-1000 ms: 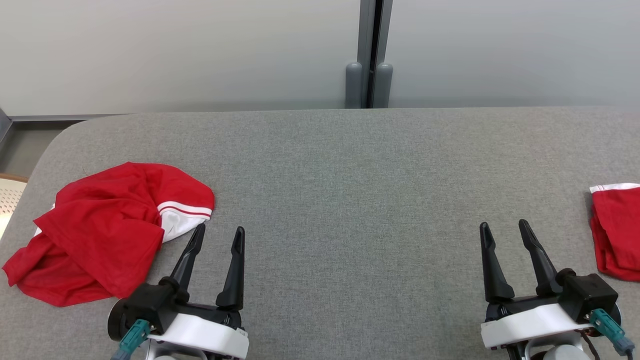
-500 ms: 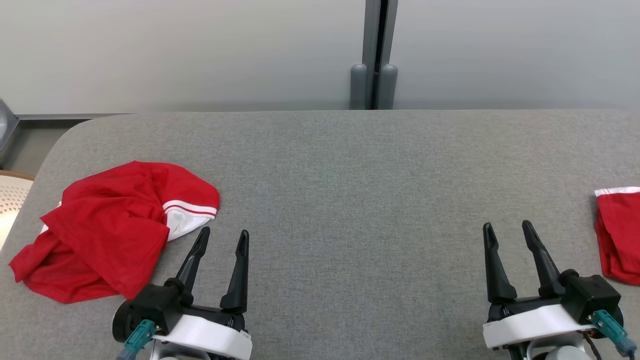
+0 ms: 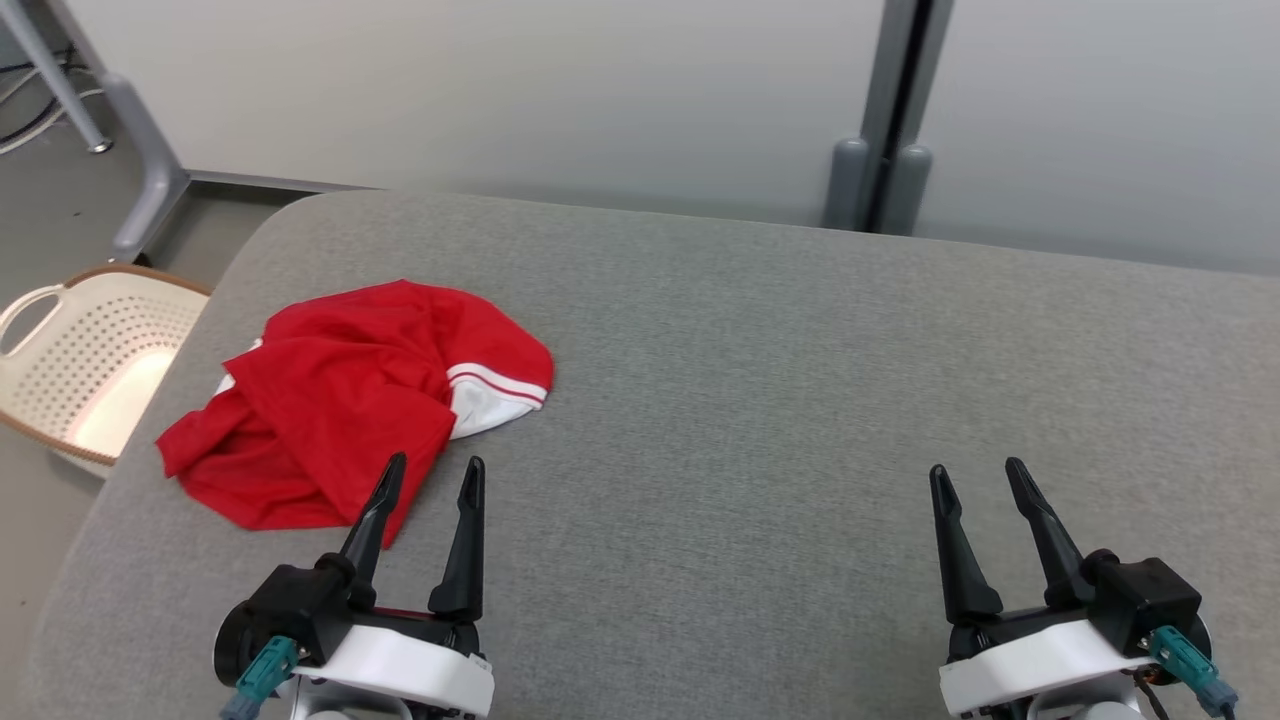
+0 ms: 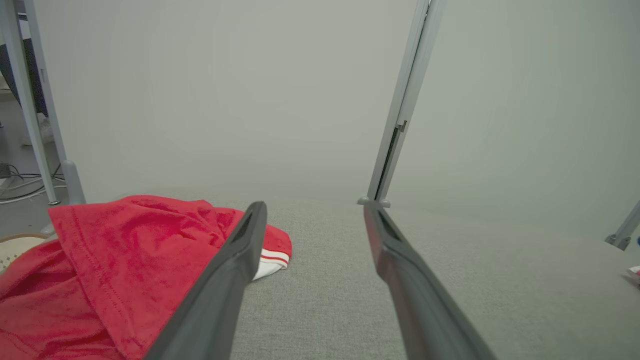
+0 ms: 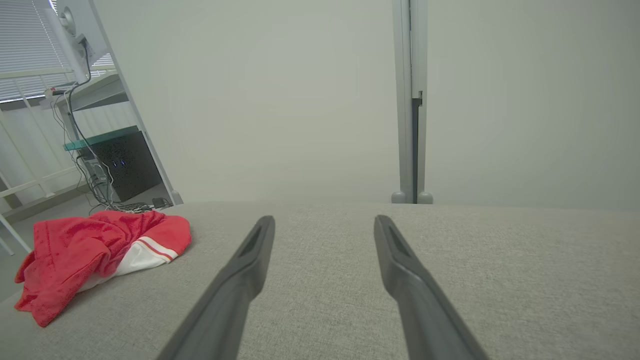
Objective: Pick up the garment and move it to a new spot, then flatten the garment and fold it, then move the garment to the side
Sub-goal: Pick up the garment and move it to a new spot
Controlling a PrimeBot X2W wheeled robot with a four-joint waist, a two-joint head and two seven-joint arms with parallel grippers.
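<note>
**Both grippers empty, garment heaped just ahead of the left one**

The left gripper (image 3: pixel 436 462) is held level well above the grey table (image 3: pixel 760 340), its two fingers spread wide with nothing between them. The right gripper (image 3: pixel 975 467) is just as wide open and empty, well apart from any cloth. The garment (image 3: pixel 350 400) lies crumpled just ahead of the left gripper and to its outer side, a white striped sleeve poking out toward the right gripper. The left gripper's outer finger overlaps the near hem, though whether it touches cannot be told.

The pick-up appears to be the step in hand and has not begun. The next move calls for the left gripper to ease forward and down onto a raised fold, close, and lift.

The left wrist view gives the hem's stitching close up but cuts the heap off. The head view gives its whole outline and a pale basket (image 3: pixel 90 350) beyond the table's edge
</note>
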